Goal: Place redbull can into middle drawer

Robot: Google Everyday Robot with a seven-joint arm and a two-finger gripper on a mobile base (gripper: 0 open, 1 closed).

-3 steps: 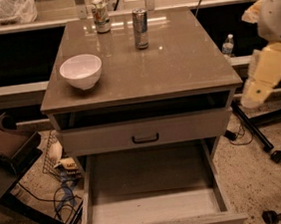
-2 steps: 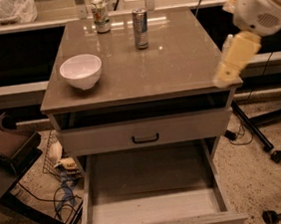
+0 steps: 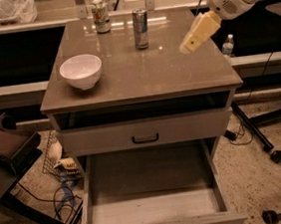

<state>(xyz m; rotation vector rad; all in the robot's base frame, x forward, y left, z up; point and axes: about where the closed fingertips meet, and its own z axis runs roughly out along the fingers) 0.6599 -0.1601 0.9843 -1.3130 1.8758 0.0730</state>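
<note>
Dim workroom; brown desk [image 3: 176, 75] at centre, white bowl [image 3: 80, 71] on its front left taken as marker. Upright redbull can [image 3: 141, 29] behind and to the right of the white bowl, well apart from it, untouched. Shorter green-white-red can [image 3: 101, 16] farther back behind the white bowl. Pulled-out middle drawer [image 3: 153, 210] below and in front of the white bowl, pale floor showing. Closed drawer front [image 3: 182, 128] with black handle between the two levels.

Arm's gripper [image 3: 193, 38] above the desk top, right of the white bowl and past the redbull can, apart from the can, angled down toward it. Cannot tell how far open; nothing seen in its hold.

Handling, by judgement: likely light, stiff thin metal, smooth and slick on the sides. Tall and narrow, so easy to tip with a sideways nudge. Best taken around the mid-body from the side, square across the width, with a modest squeeze to avoid denting. Not by the shiny top rim.

Against a second ago: gripper then out past the desk's right edge and lower in view, now over the top and closer to the white bowl and redbull can. Cans, bowl and drawer unmoved
</note>
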